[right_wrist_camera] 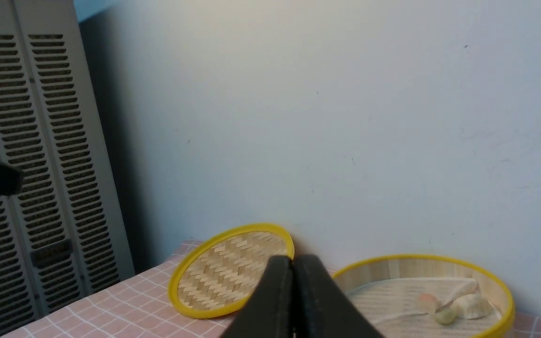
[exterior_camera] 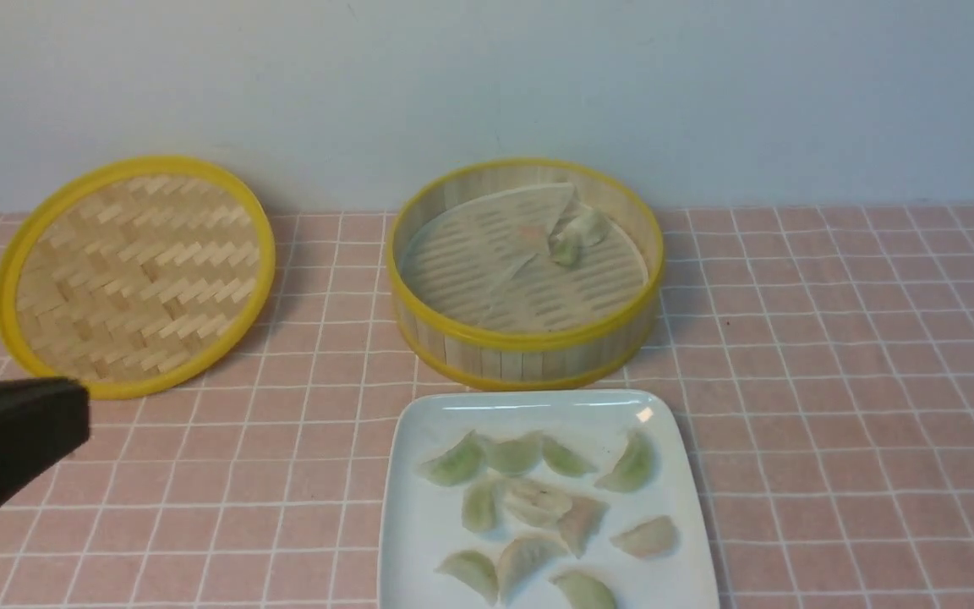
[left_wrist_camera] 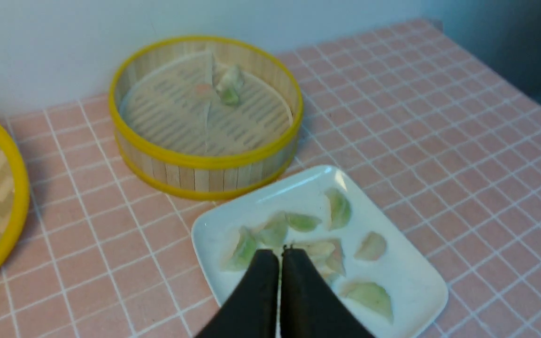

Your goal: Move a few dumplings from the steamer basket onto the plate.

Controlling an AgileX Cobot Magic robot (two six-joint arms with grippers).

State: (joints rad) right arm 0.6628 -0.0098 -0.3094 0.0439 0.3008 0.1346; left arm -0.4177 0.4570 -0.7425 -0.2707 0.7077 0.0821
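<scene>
The steamer basket [exterior_camera: 525, 338] stands at the back centre, its pale liner folded over near the far wall. Two or three dumplings [exterior_camera: 576, 237] lie by that fold. In front of it, the white plate [exterior_camera: 419, 524] holds several green and pinkish dumplings [exterior_camera: 538, 503]. My left gripper [exterior_camera: 73, 419] shows as a dark shape at the lower left, away from both. From the left wrist, the left gripper [left_wrist_camera: 280, 253] is shut and empty, with the plate [left_wrist_camera: 416, 281] beyond its tips. My right gripper [right_wrist_camera: 293, 260] is shut and empty, well back from the basket [right_wrist_camera: 425, 270].
A shallow woven bamboo lid [exterior_camera: 132, 275] with a yellow rim leans against the wall at the back left. A pink checked cloth [exterior_camera: 834, 381] covers the table. A grey louvred cabinet [right_wrist_camera: 26, 164] stands beyond the table's left end.
</scene>
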